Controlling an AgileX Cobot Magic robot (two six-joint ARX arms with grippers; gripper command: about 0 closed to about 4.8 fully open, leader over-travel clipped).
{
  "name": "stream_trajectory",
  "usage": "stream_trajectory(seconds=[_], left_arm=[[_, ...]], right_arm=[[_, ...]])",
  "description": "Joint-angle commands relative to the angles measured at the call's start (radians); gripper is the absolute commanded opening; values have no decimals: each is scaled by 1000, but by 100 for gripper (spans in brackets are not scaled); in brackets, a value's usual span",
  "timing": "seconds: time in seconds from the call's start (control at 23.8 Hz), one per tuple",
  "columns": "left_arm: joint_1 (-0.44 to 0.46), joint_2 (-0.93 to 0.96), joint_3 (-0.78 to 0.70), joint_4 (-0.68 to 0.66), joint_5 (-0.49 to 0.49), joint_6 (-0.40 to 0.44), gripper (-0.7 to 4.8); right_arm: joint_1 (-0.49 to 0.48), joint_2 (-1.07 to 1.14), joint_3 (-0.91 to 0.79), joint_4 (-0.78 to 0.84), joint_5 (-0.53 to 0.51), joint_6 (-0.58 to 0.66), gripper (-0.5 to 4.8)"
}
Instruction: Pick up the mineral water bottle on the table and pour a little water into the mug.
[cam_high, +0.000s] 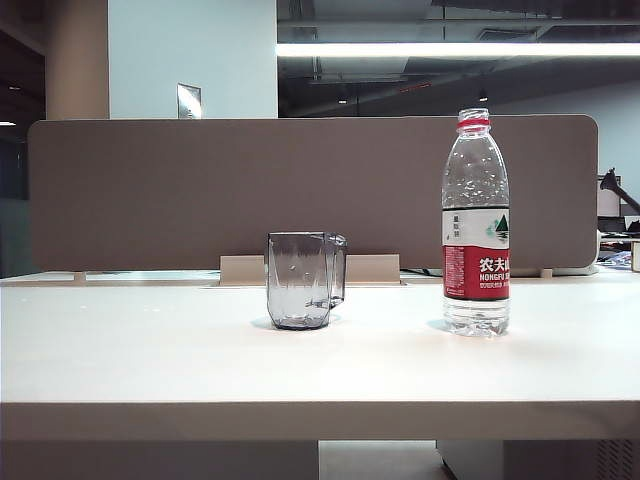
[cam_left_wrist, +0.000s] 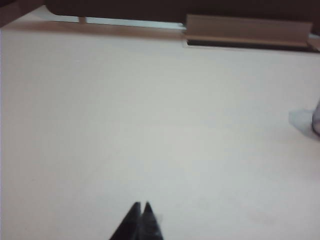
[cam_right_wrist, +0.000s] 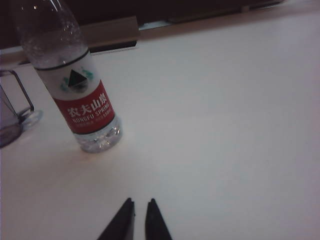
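bottle (cam_high: 476, 222) stands upright on the worktop (cam_high: 150, 350), mug (cam_high: 304, 280) well apart beside it. right pincer (cam_right_wrist: 139, 205) nearly closed, left pincer (cam_left_wrist: 141, 206) pinched together, both hanging back. open right wide first, grab mid-label.

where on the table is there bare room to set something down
Free: the table left of the mug, the gap between the mug and the mineral water bottle, and the front strip. Nowhere crowded. Left gripper and right gripper hover over bare top.

The mineral water bottle (cam_high: 476, 225) is clear, with a red neck ring and a red-and-white label bearing white characters. The mug (cam_high: 303, 280) is smoky grey on an off-white tabletop (cam_high: 150, 360). Both pincers, left pincer (cam_left_wrist: 141, 206) and right pincer (cam_right_wrist: 140, 202), look black, though blurred.
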Motion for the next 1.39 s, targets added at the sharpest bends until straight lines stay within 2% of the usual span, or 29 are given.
stream_trajectory(seconds=[0.04, 0.29, 0.46, 0.55, 0.59, 0.67, 0.71, 0.76, 0.84, 0.92, 1.01, 1.09, 1.13, 1.18, 1.26, 1.3, 1.34, 1.39], left_arm=[[1, 0, 37, 19, -51, -26, -4], [1, 1, 129, -131, -1, -26, -4], [2, 1, 312, -106, -16, -25, -4], [2, 1, 443, -111, -87, -25, -4], [2, 9, 540, -108, -206, -5, -4], [2, 43, 667, -103, -316, 77, -4], [2, 63, 711, -97, -316, 106, -4], [-1, 106, 772, -77, -286, 113, -4], [-1, 188, 850, -66, -139, 93, -4], [0, 360, 949, -81, 65, 63, -4], [0, 624, 1046, -179, 362, -2, -4], [-3, 761, 1079, -239, 518, -22, -4], [-41, 868, 1081, -271, 563, -24, -4], [-62, 891, 1081, -284, 542, -23, -4], [-204, 977, 1071, -316, 372, 53, -4], [-231, 988, 1063, -316, 347, 77, -4], [-289, 1006, 1038, -305, 335, 90, -4], [-316, 1012, 1025, -306, 335, 90, -4]], right_arm=[[1, 1, 9, 66, 5, 11, -9], [1, 2, 99, 17, 6, 17, -9], [1, 16, 293, 17, 8, 34, -9], [1, 33, 422, 11, 10, 32, -9], [-1, 54, 507, -10, 9, 23, -9], [-2, 119, 657, -131, 6, -59, -9], [-2, 155, 715, -189, -12, -97, -9], [-2, 217, 803, -268, -56, -142, -8], [-2, 309, 903, -313, -128, -171, -7], [-2, 449, 1017, -314, -204, -169, -7], [-2, 627, 1124, -310, -391, -133, -7], [-2, 715, 1151, -312, -496, -101, -4], [1, 781, 1157, -335, -566, -92, -5], [3, 811, 1157, -354, -575, -92, -5], [5, 897, 1141, -421, -492, -108, -5], [12, 910, 1131, -421, -460, -130, -4], [46, 920, 1103, -415, -354, -191, 5], [58, 920, 1088, -402, -301, -215, 13]])
